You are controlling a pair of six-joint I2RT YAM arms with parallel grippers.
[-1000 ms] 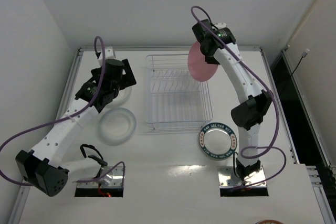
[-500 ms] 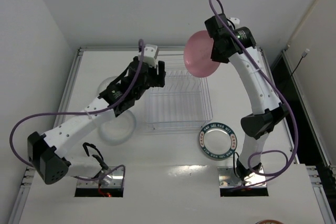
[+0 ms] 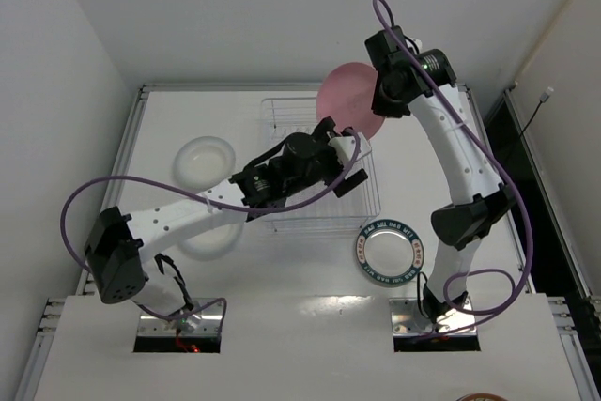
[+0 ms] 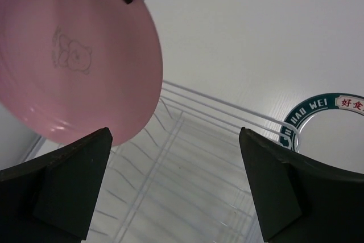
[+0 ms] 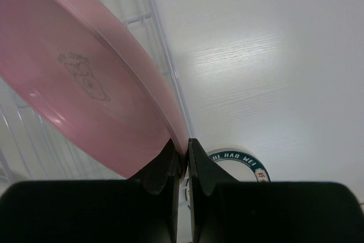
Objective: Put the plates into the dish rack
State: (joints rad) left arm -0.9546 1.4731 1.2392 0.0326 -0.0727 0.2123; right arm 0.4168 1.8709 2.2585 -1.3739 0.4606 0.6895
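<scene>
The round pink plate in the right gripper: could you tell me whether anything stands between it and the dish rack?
The left arm does: it reaches across the white wire dish rack, its open left gripper over the rack's right part, close by the round pink plate that the right gripper pinches.

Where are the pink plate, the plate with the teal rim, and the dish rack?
pink plate (image 3: 343,99): top external view, middle of its visible face.
teal-rimmed plate (image 3: 390,252): top external view, its white centre.
dish rack (image 3: 286,124): top external view, wires near its far left corner.
</scene>
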